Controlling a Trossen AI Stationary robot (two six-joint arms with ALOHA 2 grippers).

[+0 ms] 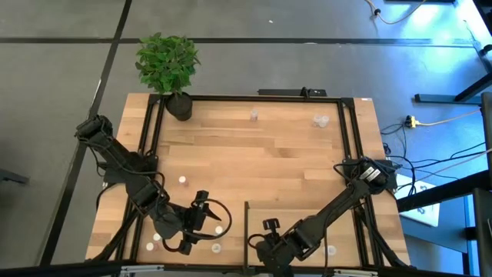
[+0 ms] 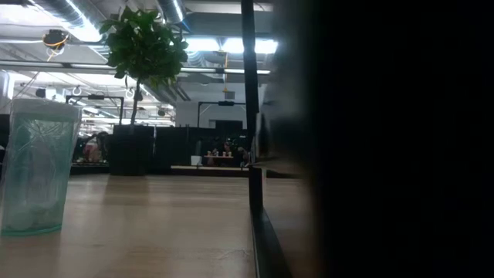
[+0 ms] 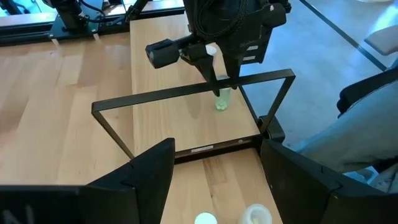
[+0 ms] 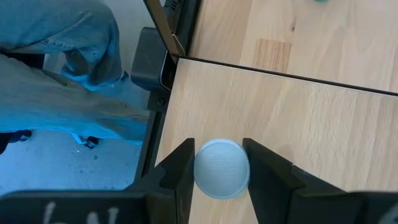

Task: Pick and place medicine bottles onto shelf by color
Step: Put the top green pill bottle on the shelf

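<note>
We are early in the job, as far as we can judge. The right end effector (image 4: 221, 168) hangs over the shelf (image 4: 323, 130), close to its near corner, with its two fingers closed against the sides of a white-capped bottle (image 4: 221, 168). From the wrist camera we cannot tell whether that bottle is already standing on the wood or is just above it, so we count this one as being placed, not placed.

One other bottle (image 1: 332, 249) stands on the shelf, to the right of the right end effector in the overhead picture. That seems to be all the shelf holds.

Most of the work is left. Several bottles lie on the table (image 1: 254, 154) around the left end effector (image 1: 198, 223), among them one (image 1: 183, 180) a little farther up the table. Two more, (image 1: 254, 115) and (image 1: 320, 120), stand near the far edge.

The left end effector waits near the table's front left with its fingers spread apart and nothing between them; two bottle caps show just ahead of it.
</note>
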